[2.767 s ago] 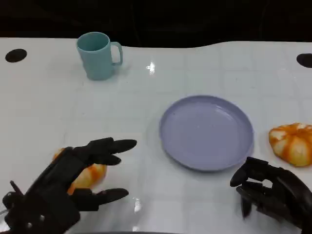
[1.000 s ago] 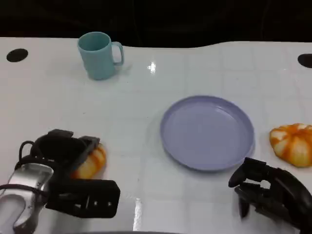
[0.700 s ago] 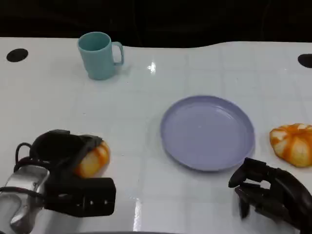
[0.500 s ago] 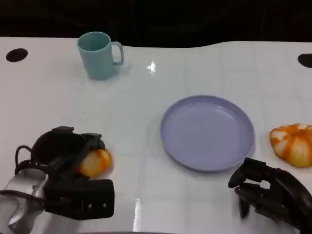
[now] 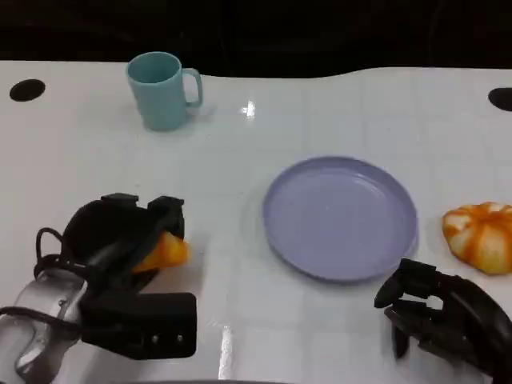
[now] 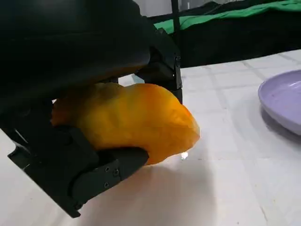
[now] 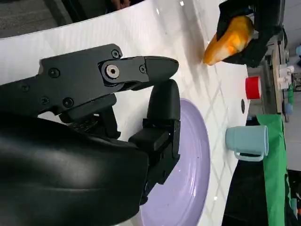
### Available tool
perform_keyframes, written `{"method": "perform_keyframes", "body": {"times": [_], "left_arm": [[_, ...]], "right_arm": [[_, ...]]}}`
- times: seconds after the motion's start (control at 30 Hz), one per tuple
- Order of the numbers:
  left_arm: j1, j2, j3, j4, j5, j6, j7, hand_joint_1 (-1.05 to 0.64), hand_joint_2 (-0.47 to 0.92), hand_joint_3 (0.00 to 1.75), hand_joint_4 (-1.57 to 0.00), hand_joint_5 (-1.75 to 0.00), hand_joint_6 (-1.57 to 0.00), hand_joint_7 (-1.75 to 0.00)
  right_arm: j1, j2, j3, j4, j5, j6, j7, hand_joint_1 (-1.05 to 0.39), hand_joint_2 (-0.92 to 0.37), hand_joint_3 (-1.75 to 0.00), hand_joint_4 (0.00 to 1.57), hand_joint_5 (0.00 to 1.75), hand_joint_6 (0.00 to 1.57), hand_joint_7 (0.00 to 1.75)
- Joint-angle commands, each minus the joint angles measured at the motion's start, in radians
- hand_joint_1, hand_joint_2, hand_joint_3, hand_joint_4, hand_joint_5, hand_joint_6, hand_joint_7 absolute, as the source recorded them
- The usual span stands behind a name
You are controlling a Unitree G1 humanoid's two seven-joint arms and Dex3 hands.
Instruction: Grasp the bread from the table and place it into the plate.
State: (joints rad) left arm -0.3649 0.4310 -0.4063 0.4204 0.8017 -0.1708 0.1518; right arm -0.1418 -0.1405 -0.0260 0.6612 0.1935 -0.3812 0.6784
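white tabletop fills the head view, glossy under the light. at the lower left, the robot's left hand is wrapped around an orange bread roll, with only one end of the roll peeking out toward the plate side. a lilac plate sits right of centre with nothing in it, well apart from the held bread. a second orange bun lies just beyond the plate's right edge. a teal mug stands at the far left of the table. at the lower right, the right hand rests near the plate's front rim, its fingers curled in with nothing in them.

from the left wrist view, the bread is clamped close up between black fingers below and the hand's shell above. it appears to be raised a little off the table, with a shadow under it. the plate's rim shows at one edge, some way off.

from the right wrist view, the right hand's fingers are bent over the plate, holding nothing. across the table the left hand holds the bread, and the mug stands further along.

judging progress: the grasp looks done. what is left is to carry the bread over to the plate and set it down inside.
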Motion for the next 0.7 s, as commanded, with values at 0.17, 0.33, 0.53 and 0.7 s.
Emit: {"method": "perform_keyframes", "body": {"times": [0.17,0.33,0.53,0.7], "left_arm": [[-0.073,0.003,0.018,-0.029,-0.02,0.013,-0.047,-0.24,0.6,1.02,-0.74,-1.75,-0.59,-1.63],[-0.105,-0.012,0.013,-0.025,-0.019,0.002,-0.041,-0.23,0.64,0.92,-0.74,-1.75,-0.57,-1.69],[-0.143,-0.03,0.008,-0.008,-0.029,-0.006,-0.051,-0.25,0.74,0.65,-0.75,-1.75,-0.58,-1.65],[-0.179,-0.043,0.0,-0.014,-0.021,0.005,-0.061,-0.27,0.86,0.35,-0.76,-1.75,-0.77,-1.11]], "right_arm": [[0.009,-0.019,0.002,0.042,-0.025,0.001,-0.022,-0.53,-0.92,-0.28,0.66,1.75,0.67,1.38],[0.014,-0.02,0.003,0.032,-0.02,0.007,-0.023,-0.5,-0.92,-0.27,0.66,1.75,0.67,1.37],[0.009,-0.018,0.001,0.046,-0.017,0.009,-0.02,-0.53,-0.92,-0.27,0.67,1.75,0.68,1.38],[0.013,-0.018,0.002,0.033,-0.017,0.017,-0.024,-0.49,-0.92,-0.27,0.68,1.75,0.67,1.38]]}}
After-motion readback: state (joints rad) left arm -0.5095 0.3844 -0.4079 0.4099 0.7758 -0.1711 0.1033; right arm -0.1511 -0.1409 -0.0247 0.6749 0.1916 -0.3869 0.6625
